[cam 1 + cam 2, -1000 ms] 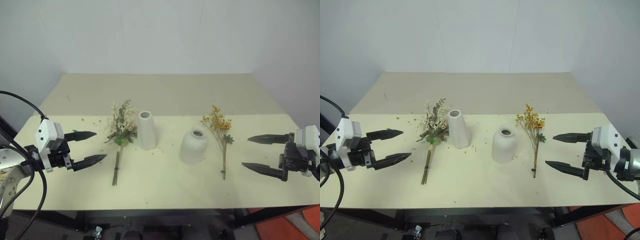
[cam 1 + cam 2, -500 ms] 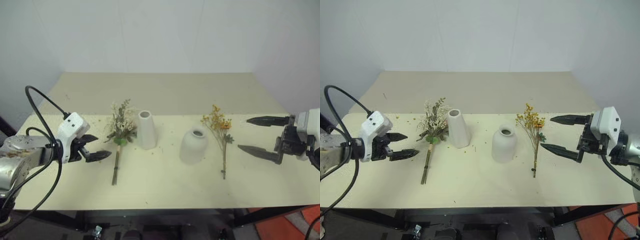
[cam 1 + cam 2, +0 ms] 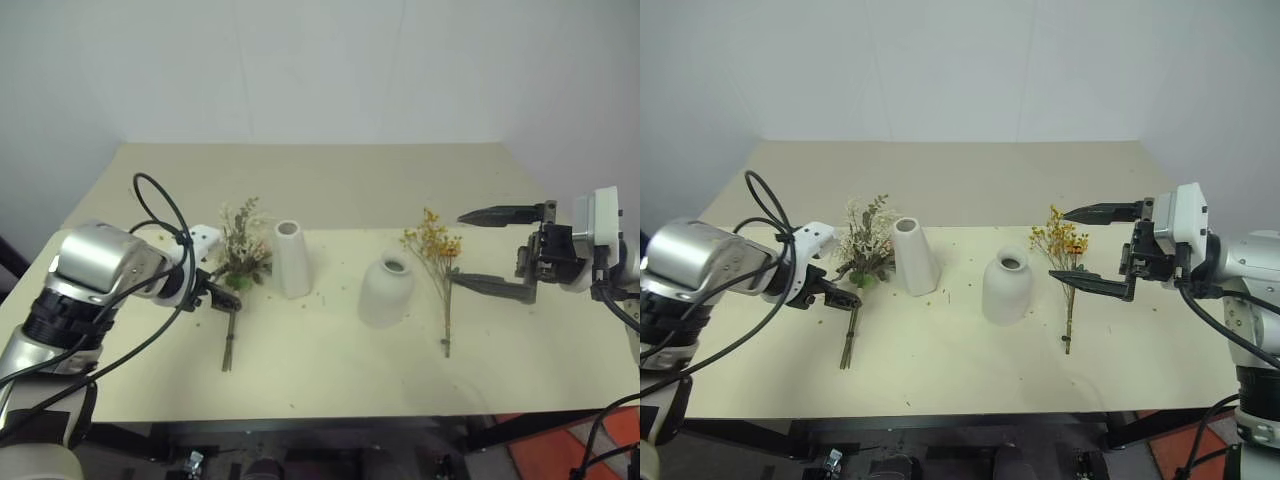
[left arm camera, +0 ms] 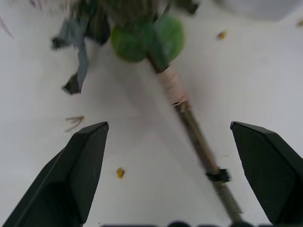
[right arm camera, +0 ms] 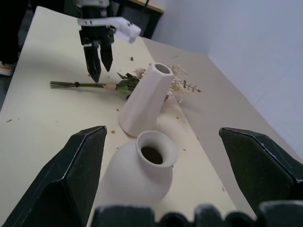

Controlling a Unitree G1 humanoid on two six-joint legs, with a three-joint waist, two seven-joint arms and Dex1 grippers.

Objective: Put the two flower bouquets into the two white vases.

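Left gripper (image 4: 170, 156) tipped down over the table (image 3: 330, 390), fingers spread wide, nothing clamped. Straddling the stem of the mixed bunch (image 3: 238, 270): in the left wrist view, stem with its pale binding wrap running between the two black fingertips (image 4: 87, 151), nearer one of them, not touching either. In the left eye view, at left of centre, just beside the bunch's green leaves, hovering at the upper stem.

Mixed bunch flat on the table, left of centre, blooms toward the far edge, stems toward the near edge. Tall vase (image 3: 292, 260) upright just right of it, blooms brushing close to its side. Squat vase (image 3: 386, 292) upright at centre, slightly nearer the bottom of the frame, well apart from the tall one.

Yellow-orange bunch (image 3: 440, 270) flat on the table right of the squat vase, blossoms up-frame, thin stem down-frame.

Right gripper (image 3: 480, 250) at right of frame, held level, pointing toward centre, fingers wide apart and empty. One fingertip near the yellow blossoms, the other reaching close to the stem; contact impossible to judge. In the right wrist view, both vases and the mixed bunch framed between its fingers.
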